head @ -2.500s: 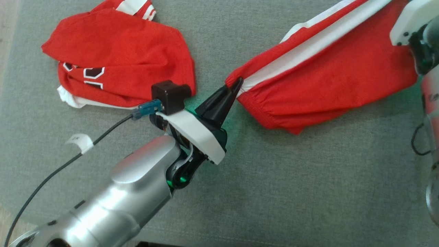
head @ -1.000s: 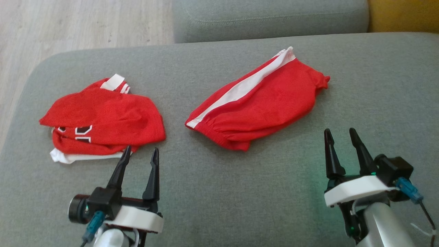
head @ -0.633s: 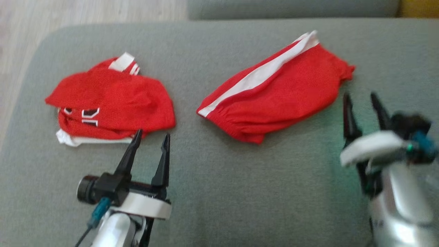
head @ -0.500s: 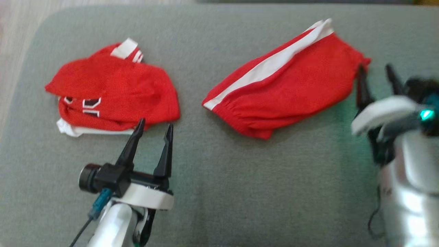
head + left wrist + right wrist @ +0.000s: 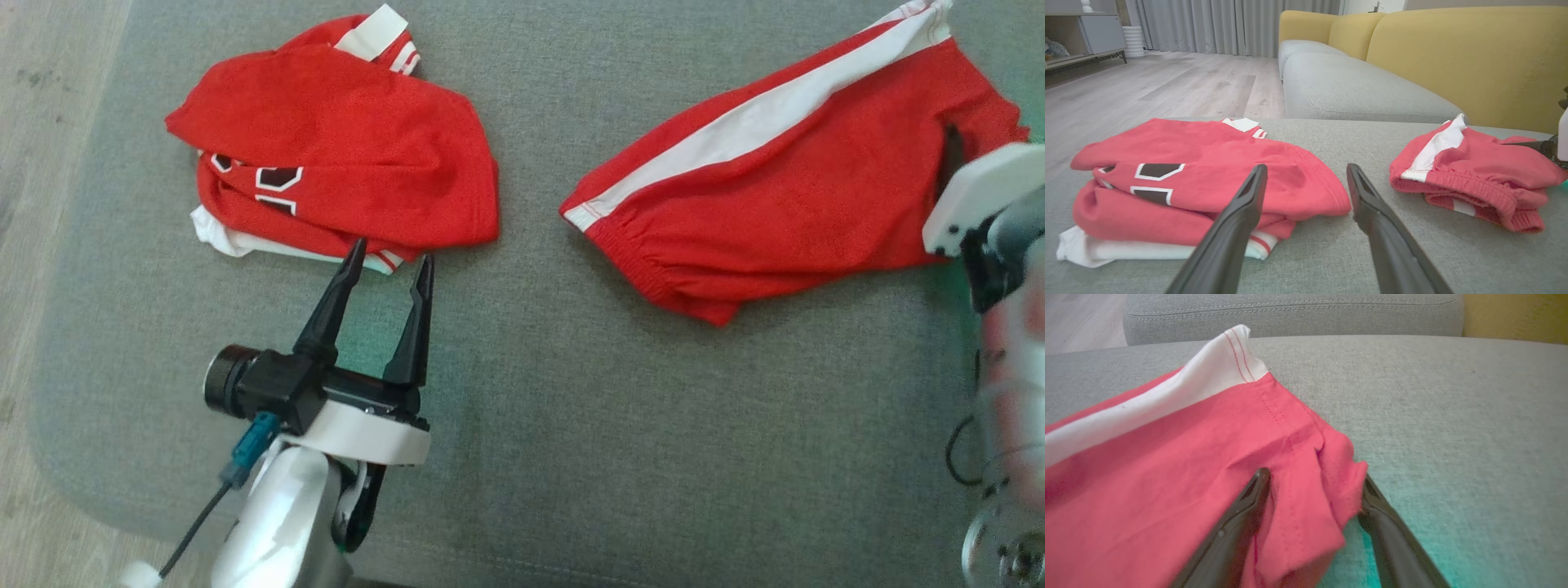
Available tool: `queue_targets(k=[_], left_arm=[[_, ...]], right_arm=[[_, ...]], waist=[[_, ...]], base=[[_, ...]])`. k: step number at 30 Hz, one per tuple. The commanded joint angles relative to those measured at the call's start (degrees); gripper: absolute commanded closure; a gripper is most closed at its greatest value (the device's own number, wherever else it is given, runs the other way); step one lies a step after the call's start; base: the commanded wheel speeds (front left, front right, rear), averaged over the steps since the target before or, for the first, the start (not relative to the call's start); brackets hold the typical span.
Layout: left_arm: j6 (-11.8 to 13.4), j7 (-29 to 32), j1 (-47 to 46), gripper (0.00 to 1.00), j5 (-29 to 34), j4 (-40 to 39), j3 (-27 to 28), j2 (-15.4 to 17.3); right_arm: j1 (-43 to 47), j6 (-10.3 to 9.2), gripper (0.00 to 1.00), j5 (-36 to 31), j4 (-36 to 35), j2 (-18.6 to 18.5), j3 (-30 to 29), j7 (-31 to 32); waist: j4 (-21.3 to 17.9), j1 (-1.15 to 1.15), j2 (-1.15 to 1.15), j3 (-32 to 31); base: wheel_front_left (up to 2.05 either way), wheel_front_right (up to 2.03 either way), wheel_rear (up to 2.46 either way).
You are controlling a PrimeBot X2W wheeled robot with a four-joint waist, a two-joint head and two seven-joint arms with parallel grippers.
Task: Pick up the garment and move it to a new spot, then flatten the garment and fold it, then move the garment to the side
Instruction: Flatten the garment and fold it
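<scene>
Grey cushion (image 5: 653,425), red shorts (image 5: 800,188), wood floor (image 5: 1167,85), curtains (image 5: 1208,24)

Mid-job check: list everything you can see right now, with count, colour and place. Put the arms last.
folded jersey: one, red with white trim and dark numerals, left part of the seat cushion
shorts: one, red with a white side stripe, right part of the same cushion, apart from the jersey
seat cushion: one, grey, under both garments
second cushion: one, grey, behind the first
sofa back: several sections, yellow, behind the cushions
floor: pale wood, left of the sofa
curtains: grey, far wall
left gripper: one, dark fingers, open, at the jersey's near edge
right gripper: one, dark fingers, open, straddling the shorts' right corner
</scene>
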Motion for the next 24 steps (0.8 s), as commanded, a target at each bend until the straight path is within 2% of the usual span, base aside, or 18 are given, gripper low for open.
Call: queue_targets(k=[1, 5, 6, 7, 16, 24], left_arm=[[-0.3, -0.3, -1.8, 0.00, 0.7, -1.5, 2.9, 0.1], [-0.6, -0.3, -1.8, 0.00, 1.1, -1.4, 3.7, -0.1], [-0.7, -0.3, -1.8, 0.00, 1.2, -1.4, 3.9, -0.2], [-0.7, -0.3, -1.8, 0.00, 1.4, -1.4, 4.2, -0.2], [-1.3, -0.3, -0.2, 0.00, 2.7, -0.7, 5.6, -0.5], [-1.5, -0.3, 2.5, 0.00, 3.5, -0.5, 6.8, -0.5]], right_arm=[[-2.4, -0.05, 0.00, -0.9, 1.8, -0.1, 1.1, 1.3], [-3.6, -0.05, 0.00, 0.0, 5.8, 0.4, 2.1, 2.3], [-4.0, -0.05, 0.36, 0.2, 6.9, 0.3, 2.8, 2.2], [-4.4, -0.05, 1.00, 0.4, 7.6, 0.1, 3.5, 1.6], [-5.0, -0.05, 1.00, 5.7, 9.8, -2.1, 4.7, -9.4], [1.0, -0.05, 1.00, 12.4, 9.3, -5.1, -0.8, -12.7]], waist=[[0.4, -0.01, 0.00, 0.3], [0.1, -0.01, 0.00, 0.3], [0.0, -0.01, 0.00, 0.3], [-0.3, -0.01, 0.00, 0.2], [-4.3, -0.01, 0.00, -3.2], [-7.8, -0.01, 0.00, -7.4]], base=[[0.00, 0.00, 0.00], [0.00, 0.00, 0.00], [0.00, 0.00, 0.00], [0.00, 0.00, 0.00], [0.00, 0.00, 0.00], [0.00, 0.00, 0.00]])
